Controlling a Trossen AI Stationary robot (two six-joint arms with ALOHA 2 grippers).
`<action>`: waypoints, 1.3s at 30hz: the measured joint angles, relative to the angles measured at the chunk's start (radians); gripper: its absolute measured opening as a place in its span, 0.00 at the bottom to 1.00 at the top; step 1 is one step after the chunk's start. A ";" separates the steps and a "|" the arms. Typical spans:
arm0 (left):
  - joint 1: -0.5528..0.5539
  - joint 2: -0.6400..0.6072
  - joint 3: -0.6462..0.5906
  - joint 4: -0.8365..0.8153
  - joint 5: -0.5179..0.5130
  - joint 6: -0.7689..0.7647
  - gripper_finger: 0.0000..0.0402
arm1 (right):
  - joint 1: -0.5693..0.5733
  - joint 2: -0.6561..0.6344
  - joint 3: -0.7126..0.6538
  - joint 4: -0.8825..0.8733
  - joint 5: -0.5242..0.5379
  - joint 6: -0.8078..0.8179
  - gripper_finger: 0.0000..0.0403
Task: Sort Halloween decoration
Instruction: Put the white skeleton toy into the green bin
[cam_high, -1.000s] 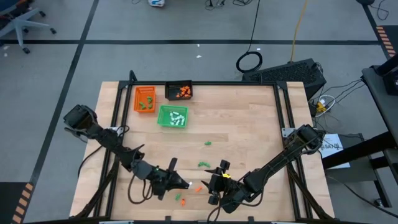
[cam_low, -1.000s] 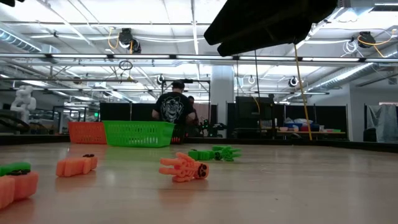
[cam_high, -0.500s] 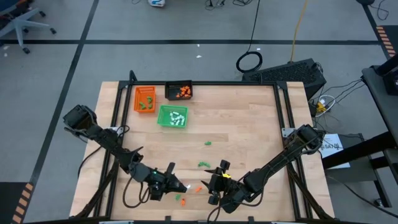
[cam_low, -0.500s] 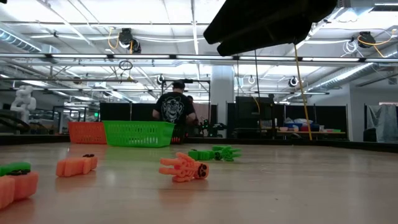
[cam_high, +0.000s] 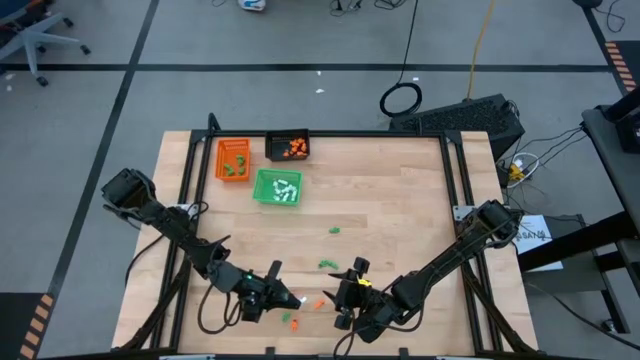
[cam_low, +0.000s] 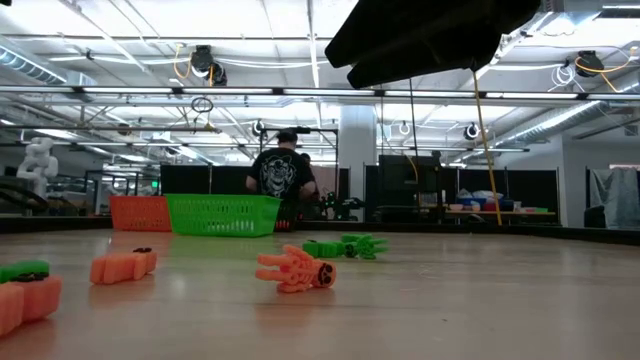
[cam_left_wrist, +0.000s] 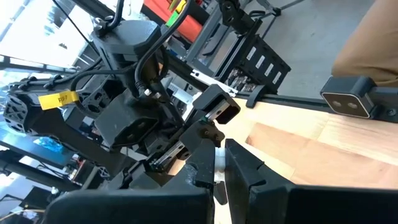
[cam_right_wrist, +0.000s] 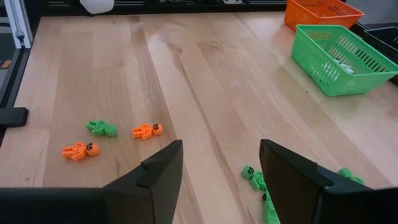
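Toward the table's (cam_high: 400, 200) back-left corner stand three trays: an orange tray (cam_high: 232, 159) with green pieces in it, a black tray (cam_high: 288, 147) with orange pieces, and in front of them a green tray (cam_high: 278, 188) with white pieces. Each tray seems to take one colour of piece, though not its own.

The left gripper (cam_high: 290, 298) is held well above the table near the front edge, left of centre, jaws pressed together. A bit of white shows at their tips in the left wrist view, possibly a white piece pinched there, but it is too small to be sure. If so, the arm would be placed to carry it to the green tray.

The Halloween decoration still to sort lies around the two grippers: an orange piece (cam_high: 319, 303) between them, an orange and a green piece (cam_high: 291, 322) nearer the front edge, and green pieces (cam_high: 326, 264) and (cam_high: 335, 231) further in toward the middle.

The right gripper (cam_high: 343, 291) sits just right of the left one, jaws part open and holding nothing, apparently waiting over the loose pieces. The two grippers are close together, so either arm's move could crowd the other. The path to the trays looks open.
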 joint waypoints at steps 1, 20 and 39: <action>0.000 0.000 0.000 0.000 0.000 -0.005 0.03 | 0.000 0.000 0.000 0.001 0.000 0.000 0.49; 0.015 0.000 0.000 0.032 -0.087 -0.570 0.03 | 0.000 0.000 0.000 0.001 -0.010 0.020 0.49; 0.350 -0.100 0.000 -0.323 0.024 -1.027 0.03 | 0.016 0.010 0.000 0.000 -0.021 -0.026 0.49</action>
